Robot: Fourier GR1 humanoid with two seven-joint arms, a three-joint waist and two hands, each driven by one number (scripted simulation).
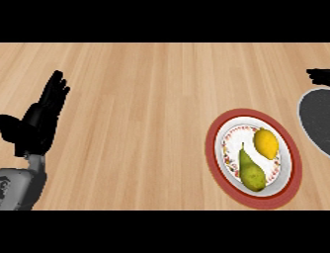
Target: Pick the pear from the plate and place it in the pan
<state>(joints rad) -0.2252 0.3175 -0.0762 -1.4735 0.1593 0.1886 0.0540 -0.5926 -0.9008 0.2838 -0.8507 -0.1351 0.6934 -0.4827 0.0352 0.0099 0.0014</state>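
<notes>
Pear [251, 170] lies on a red-rimmed plate [215, 157] at the right of a wooden counter [146, 99], stem end pointing up the view, with a lemon [266, 143] just beside it on the same plate. A dark pan [325, 123] sits just right of the plate, partly cut off by the view's edge. The left robot hand [36, 121] rests well apart from the pear, at the far left (fingers straight and released, holding nothing). At the right edge, black fingers of the right robot hand [328, 77] show above the pan; whether it is released or clenched cannot be told. No writing can be read anywhere.
</notes>
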